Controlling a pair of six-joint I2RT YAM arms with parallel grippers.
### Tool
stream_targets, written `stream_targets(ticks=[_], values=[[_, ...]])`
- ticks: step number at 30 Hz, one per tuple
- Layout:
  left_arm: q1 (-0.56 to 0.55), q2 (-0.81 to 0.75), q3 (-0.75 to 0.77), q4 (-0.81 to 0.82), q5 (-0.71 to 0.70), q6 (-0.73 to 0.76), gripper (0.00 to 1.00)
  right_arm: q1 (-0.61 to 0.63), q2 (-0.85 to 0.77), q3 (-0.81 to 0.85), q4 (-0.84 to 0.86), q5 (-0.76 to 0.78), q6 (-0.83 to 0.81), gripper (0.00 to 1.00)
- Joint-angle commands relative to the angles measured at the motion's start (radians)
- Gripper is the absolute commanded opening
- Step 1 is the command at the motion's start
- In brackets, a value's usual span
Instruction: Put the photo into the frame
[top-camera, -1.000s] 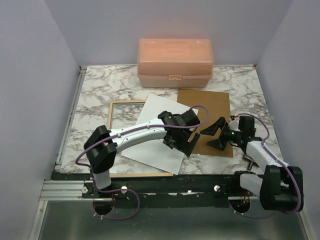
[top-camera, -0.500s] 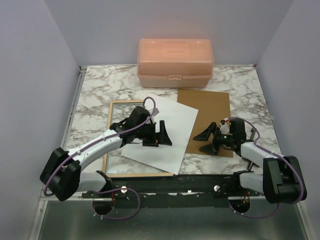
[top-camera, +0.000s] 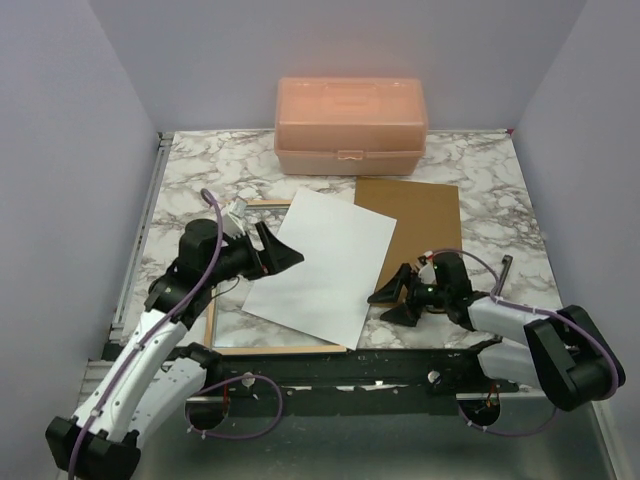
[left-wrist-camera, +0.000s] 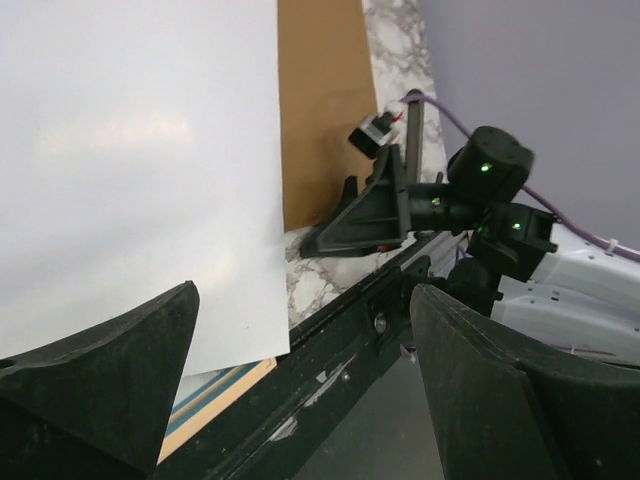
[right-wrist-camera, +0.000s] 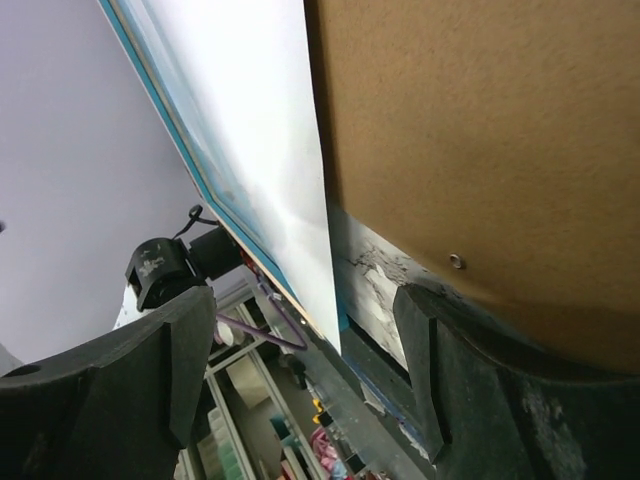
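Observation:
The photo (top-camera: 322, 265) lies white side up, tilted, across the frame (top-camera: 264, 203), whose light wood rim shows at the left and bottom. My left gripper (top-camera: 291, 254) hovers open at the photo's left edge, holding nothing. My right gripper (top-camera: 379, 303) stands open low over the table, just right of the photo's lower right edge. In the left wrist view the photo (left-wrist-camera: 130, 150) fills the upper left, with the frame's corner (left-wrist-camera: 215, 385) below it. The right wrist view shows the photo's edge (right-wrist-camera: 265, 130) between my open fingers (right-wrist-camera: 430, 350) and the frame's blue rim (right-wrist-camera: 158, 100).
A brown backing board (top-camera: 415, 225) lies right of the photo, partly under it. A closed pink plastic box (top-camera: 350, 125) stands at the back. The marble tabletop (top-camera: 190, 190) ends at a black rail (top-camera: 330, 368) in front. Grey walls close in both sides.
My left arm has pulled back left off the photo to its left edge. My right gripper has moved left and lower toward the photo's right edge, its jaws narrowing slightly.

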Motion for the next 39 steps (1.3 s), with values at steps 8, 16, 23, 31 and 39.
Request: stream_targets(ticks=[8, 16, 23, 31, 39], values=[[0.010, -0.223, 0.236, -0.207, -0.147, 0.088, 0.88, 0.202, 0.210, -0.013, 0.251, 0.176, 0.142, 0.73], [0.010, -0.259, 0.265, -0.245, -0.163, 0.116, 0.88, 0.257, 0.218, 0.002, 0.347, 0.241, 0.226, 0.63], [0.010, -0.260, 0.244, -0.252, -0.164, 0.117, 0.88, 0.257, 0.053, 0.027, 0.216, 0.368, 0.229, 0.48], [0.010, -0.233, 0.247, -0.267, -0.167, 0.117, 0.88, 0.257, 0.135, 0.060, 0.328, 0.372, 0.240, 0.43], [0.010, -0.234, 0.235, -0.287, -0.175, 0.120, 0.88, 0.257, 0.220, 0.085, 0.421, 0.341, 0.222, 0.04]])
